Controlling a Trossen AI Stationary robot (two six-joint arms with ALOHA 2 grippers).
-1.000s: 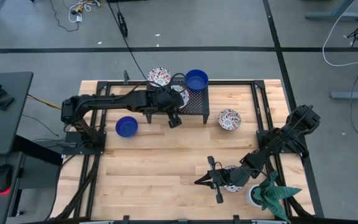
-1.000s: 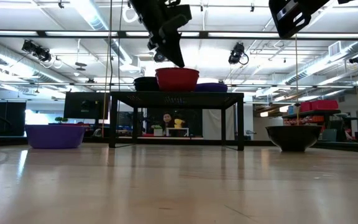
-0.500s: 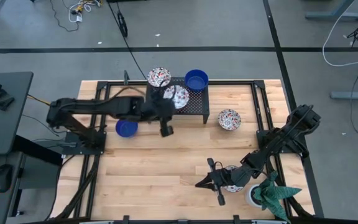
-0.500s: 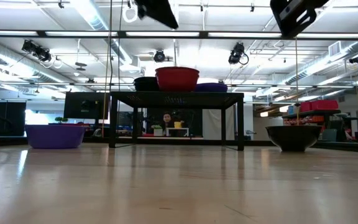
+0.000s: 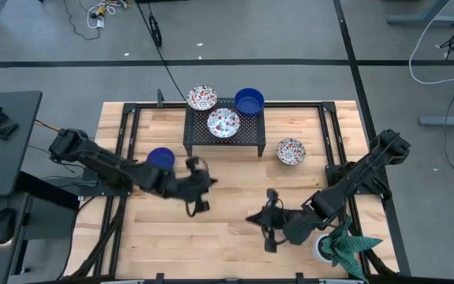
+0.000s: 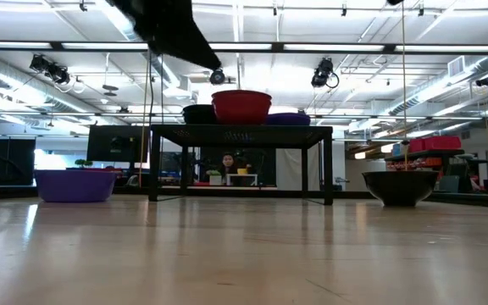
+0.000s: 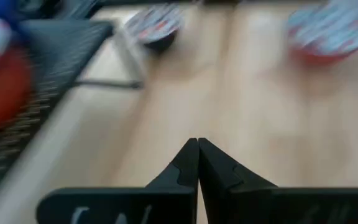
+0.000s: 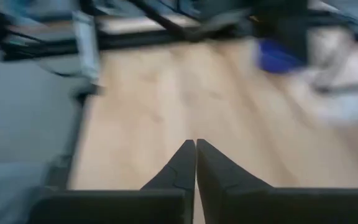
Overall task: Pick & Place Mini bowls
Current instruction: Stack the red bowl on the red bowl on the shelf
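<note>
Three mini bowls sit on the black mesh rack (image 5: 247, 134): a floral one (image 5: 223, 124) in its middle, a floral one (image 5: 202, 98) and a blue one (image 5: 249, 101) at its far edge. A blue bowl (image 5: 161, 157) and a floral bowl (image 5: 291, 151) stand on the table. Another floral bowl (image 7: 331, 31) shows in the left wrist view. My left gripper (image 5: 196, 189) hovers shut above the table, near of the rack, with its fingers (image 7: 197, 149) together. My right gripper (image 5: 263, 226) is shut over the near right of the table (image 8: 196, 149).
A white pot with a green plant (image 5: 339, 244) stands at the table's near right corner, beside my right arm. Bare wood (image 5: 211, 237) lies between the two grippers and along the near edge. The black frame rails (image 5: 124, 134) run along the table's left and right sides.
My left gripper has drawn back from the rack toward the near edge and slightly left, uncovering the floral bowl in the rack's middle, which has stayed put. My right gripper has shifted a little toward the table's left and far side.
</note>
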